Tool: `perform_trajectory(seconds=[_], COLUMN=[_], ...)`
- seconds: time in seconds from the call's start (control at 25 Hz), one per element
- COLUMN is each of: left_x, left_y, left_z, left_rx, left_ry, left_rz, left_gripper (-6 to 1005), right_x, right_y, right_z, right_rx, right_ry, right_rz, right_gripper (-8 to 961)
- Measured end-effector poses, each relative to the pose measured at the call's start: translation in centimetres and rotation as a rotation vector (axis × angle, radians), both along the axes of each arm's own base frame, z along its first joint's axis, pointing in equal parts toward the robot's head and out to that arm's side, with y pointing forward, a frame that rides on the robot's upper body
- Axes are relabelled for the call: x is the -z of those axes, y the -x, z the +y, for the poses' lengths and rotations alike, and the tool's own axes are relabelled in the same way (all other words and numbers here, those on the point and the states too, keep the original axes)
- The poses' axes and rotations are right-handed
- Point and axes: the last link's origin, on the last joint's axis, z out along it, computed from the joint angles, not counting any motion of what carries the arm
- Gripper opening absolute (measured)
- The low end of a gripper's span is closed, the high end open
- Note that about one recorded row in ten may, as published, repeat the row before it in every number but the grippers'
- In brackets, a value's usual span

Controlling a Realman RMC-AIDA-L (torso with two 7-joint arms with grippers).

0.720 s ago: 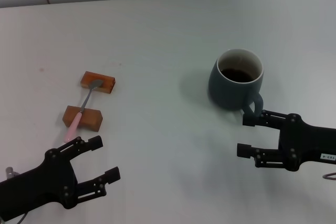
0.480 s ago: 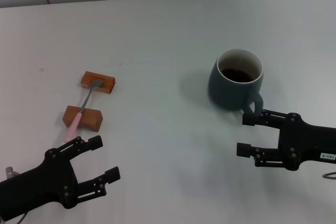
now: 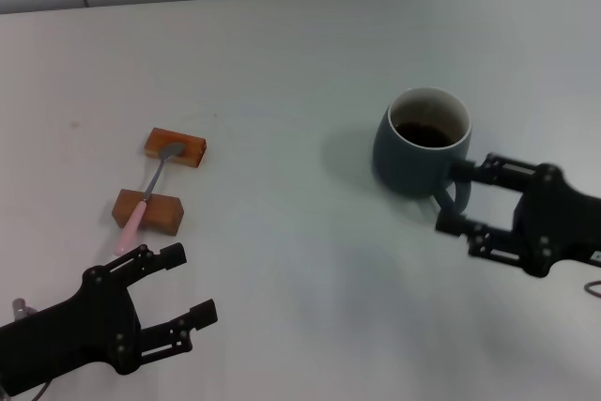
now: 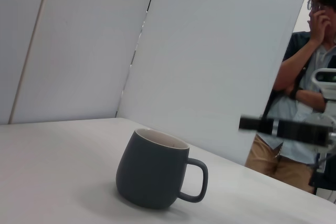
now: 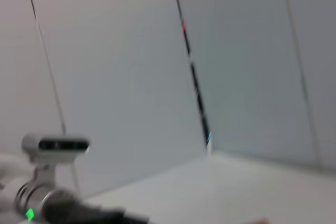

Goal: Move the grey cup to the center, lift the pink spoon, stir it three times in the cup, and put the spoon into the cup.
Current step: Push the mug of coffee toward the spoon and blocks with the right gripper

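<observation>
Head view is giving me the grey cup (image 3: pixel 423 141) sitting upright on the white table (image 3: pixel 282 72), off to the right of the middle, with dark liquid showing inside its pale rim. Its loop handle is pointing toward the robot's side, and I am seeing my right gripper (image 3: pixel 457 196) up above that handle with its fingers (image 3: pixel 449 225) spread apart, clear of the loop. Neither finger is touching the handle. Nothing is being pinched there.

Well apart from the cup, on the left part of the table, the pink spoon (image 3: pixel 146 194) is lying across two brown wooden blocks. Its grey metal bowl is resting on the far block (image 3: pixel 176 146), and its pink handle is crossing the near block (image 3: pixel 147 210) and sticking out past it toward the robot.

My left gripper (image 3: pixel 183 284) is hovering near the front left edge of the table, just beside the tip of the spoon's handle but not touching it. Its fingers (image 3: pixel 164 254) are spread wide and holding nothing.

From the left wrist view I am looking across the table at the same cup (image 4: pixel 157 169), standing level with its handle turned to one side. Beyond the table a person (image 4: pixel 299 98) in a pale shirt is standing with one hand raised to the face.

The right wrist view is showing mostly grey wall panels.
</observation>
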Motion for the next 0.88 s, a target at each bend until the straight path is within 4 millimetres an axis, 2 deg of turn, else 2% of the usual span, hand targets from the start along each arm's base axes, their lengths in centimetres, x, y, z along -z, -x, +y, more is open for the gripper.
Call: perform_trajectory(seconds=[0.2,0.28,0.48,0.68,0.84,0.88], left_x=[0.2,0.2,0.2,0.4,0.4,0.4], left_y=[-0.2,-0.2,-0.2,-0.3,-0.3,-0.3], left_z=[0.0,0.0,-0.1,-0.1,-0.2,-0.2], left_rx=[0.003,0.004,0.008,0.007,0.008,0.008], left_ry=[0.005,0.007,0.005,0.007,0.007,0.007], left_rz=[-0.007,-0.010,-0.011,-0.017,-0.017,-0.017], left_gripper=[862,863,863,862,862,862], right_x=[-0.8,-1.1,-1.0,0.5,2.2,2.6], right_y=[-0.4,-1.2,-4.0,-5.6,-5.3,-5.1], right_z=[-0.8,-0.7,0.2,2.3,3.3,3.4], right_rx=[-0.026,0.060,0.307,0.457,0.443,0.427], right_ry=[-0.321,-0.505,-0.773,-0.790,-0.771,-0.771], right_rz=[0.085,0.110,0.040,-0.093,-0.192,-0.213], right_gripper=[715,622,401,197,43,36])
